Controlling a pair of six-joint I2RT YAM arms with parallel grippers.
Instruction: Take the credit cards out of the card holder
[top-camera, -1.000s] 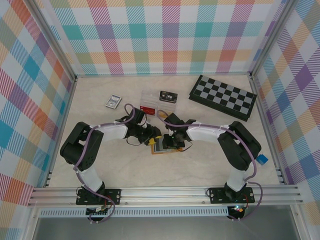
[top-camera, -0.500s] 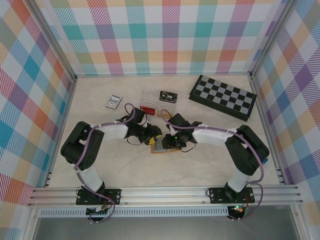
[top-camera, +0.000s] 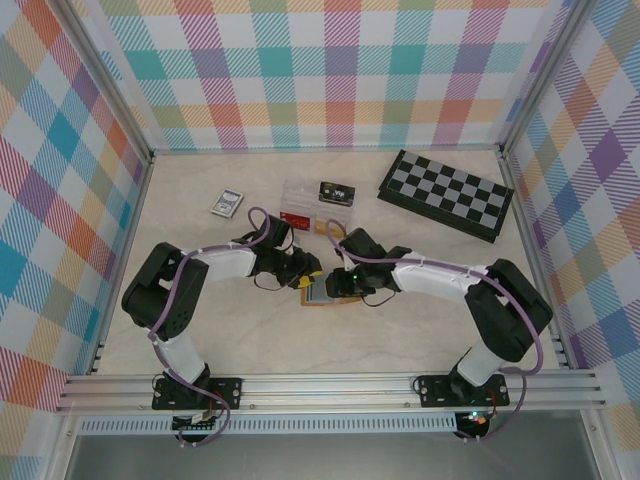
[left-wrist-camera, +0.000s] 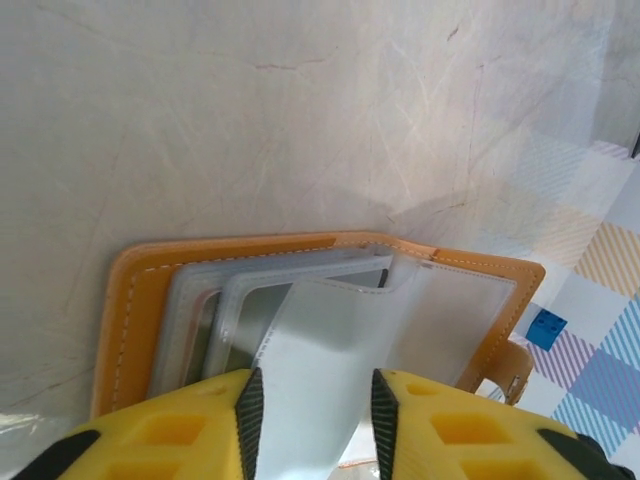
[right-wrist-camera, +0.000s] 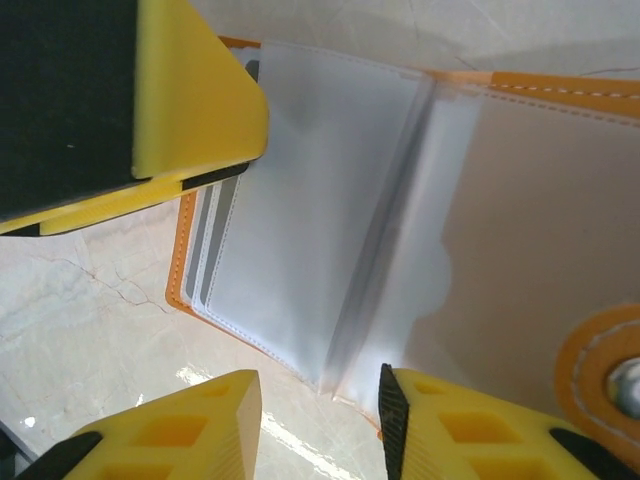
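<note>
Card holder: lies open and flat on the counter, directly between the left jaws and the right jaws, with both crowded in over it. Orange cover face down, clear sleeves fanned upward.

Left jaws: stand apart, with one clear sleeve rising into the gap and spanning it from side to side. Pinched or merely resting there: cannot tell. From the right wrist, seen over the far-left corner of the sleeve stack; contact unclear.

Right jaws: parted, nothing clamped between them. Poised just over the near edge of the lifted sleeve, close to the fold. Off to their right, on the bare inner cover: the clasp.

Progress, as a judgement: early. Done: holder unfolded, sleeves exposed, one leaf raised. Left: every withdrawal. Inside a lower sleeve, just ahead of the left jaws: a dark panel, likely a card. Lifted sleeve: blank-looking, contents uncertain. No card judged clear of its pocket yet.

Remaining work, probably: pin the cover with one set of jaws, find a card edge with the other, slide it out along the pocket, lay it on the counter beside the holder, then repeat for each filled sleeve.
</note>
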